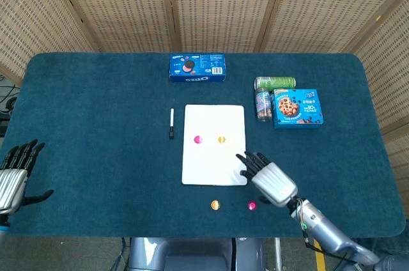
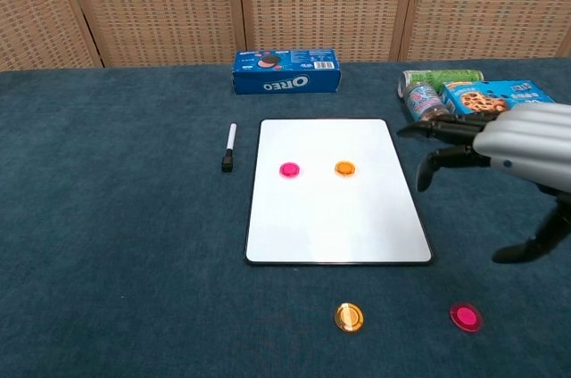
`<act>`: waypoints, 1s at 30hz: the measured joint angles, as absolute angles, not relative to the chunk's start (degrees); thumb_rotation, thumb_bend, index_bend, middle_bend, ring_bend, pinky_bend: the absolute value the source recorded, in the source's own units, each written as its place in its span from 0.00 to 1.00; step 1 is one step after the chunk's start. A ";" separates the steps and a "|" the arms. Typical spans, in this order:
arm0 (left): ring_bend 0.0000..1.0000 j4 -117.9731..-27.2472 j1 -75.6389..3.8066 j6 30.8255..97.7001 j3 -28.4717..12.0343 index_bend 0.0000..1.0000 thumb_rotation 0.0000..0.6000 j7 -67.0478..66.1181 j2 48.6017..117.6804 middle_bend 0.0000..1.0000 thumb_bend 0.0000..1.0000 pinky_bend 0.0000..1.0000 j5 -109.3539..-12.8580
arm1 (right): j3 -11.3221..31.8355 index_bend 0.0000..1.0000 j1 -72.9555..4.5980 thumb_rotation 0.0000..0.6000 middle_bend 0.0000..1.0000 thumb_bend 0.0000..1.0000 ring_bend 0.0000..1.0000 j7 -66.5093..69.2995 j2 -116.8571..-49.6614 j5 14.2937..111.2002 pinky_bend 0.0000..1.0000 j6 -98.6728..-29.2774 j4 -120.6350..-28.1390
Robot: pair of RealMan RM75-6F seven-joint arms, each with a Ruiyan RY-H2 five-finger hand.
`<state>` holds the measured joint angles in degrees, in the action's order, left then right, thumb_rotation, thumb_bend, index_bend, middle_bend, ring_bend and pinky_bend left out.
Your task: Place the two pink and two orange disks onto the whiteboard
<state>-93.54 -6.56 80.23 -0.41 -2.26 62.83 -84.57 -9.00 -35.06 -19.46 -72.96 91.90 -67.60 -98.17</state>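
1. Left hand (image 1: 13, 175) sits at the bench's (image 1: 96, 124) far left edge, empty, fingers spread and pointing up. Only the head view shows it.
2. Marker (image 2: 228, 147) lies just left of the whiteboard (image 2: 335, 217).
3. Whiteboard carries one pink disk (image 2: 289, 169) and one orange disk (image 2: 344, 168), side by side.
4. Second orange disk (image 2: 349, 316) and second pink disk (image 2: 464, 316) lie on the bench in front of the board.
5. Blue box (image 2: 286, 71) behind the board reads "OREO".
6. Right hand (image 2: 508, 151) hovers off the board's right edge, empty, fingers extended and apart.
7. Chest view partly hides the cookie box (image 1: 297, 108) and cans (image 1: 273, 83); head view shows them whole.
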 measured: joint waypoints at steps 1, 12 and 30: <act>0.00 -93.56 -6.52 80.35 -0.37 0.00 1.00 -2.25 62.82 0.00 0.00 0.00 -84.69 | -9.80 0.27 -34.29 1.00 0.00 0.21 0.00 -18.75 -72.88 93.73 0.12 -68.42 -97.85; 0.00 -93.56 -6.12 81.10 -0.05 0.00 1.00 -1.76 62.60 0.00 0.00 0.00 -85.53 | -11.42 0.35 -30.20 1.00 0.00 0.34 0.00 -16.15 -76.53 97.66 0.12 -68.49 -93.69; 0.00 -93.76 -5.93 81.56 -0.12 0.00 1.00 -1.82 62.54 0.00 0.00 0.00 -85.75 | -7.56 0.36 -28.31 1.00 0.00 0.34 0.00 -14.39 -80.77 88.93 0.12 -61.36 -93.29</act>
<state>-93.76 -5.93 81.56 -0.12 -1.82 62.54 -85.75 -7.56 -28.31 -14.39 -80.77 88.93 -61.36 -93.29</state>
